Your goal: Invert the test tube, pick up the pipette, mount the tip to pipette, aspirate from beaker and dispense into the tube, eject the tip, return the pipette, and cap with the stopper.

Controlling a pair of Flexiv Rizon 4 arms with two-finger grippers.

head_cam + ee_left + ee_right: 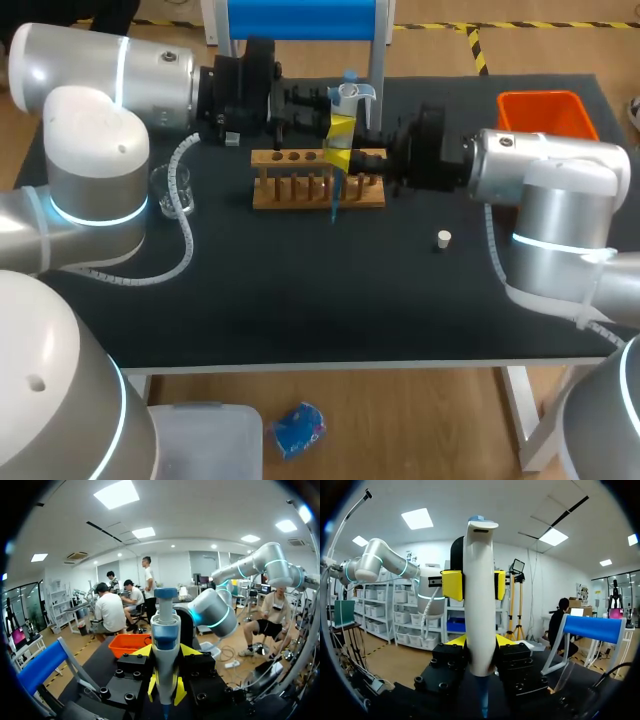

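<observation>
Pipette (347,100) stands upright over the wooden test tube rack (290,190) on the bench (300,300), blue tip down. The left hand (340,127) is clamped on its upper body, the right hand (341,158) just below. It looks light, stiff and probably slippery, so grip the thick barrel, clear of the plunger.

Mid-table is blocked: left arm (100,150) and right arm (550,190) meet over the wooden rack (318,190), left jaws and right jaws both clamped on the upright pipette (345,110). Left side: beaker (175,190), with a cable (185,255) looping on the table (300,310). Right side: stopper (444,238) alone, orange bin (545,112) in the far corner. Passable: wide strip along the near edge, and the gap between rack and stopper.
</observation>
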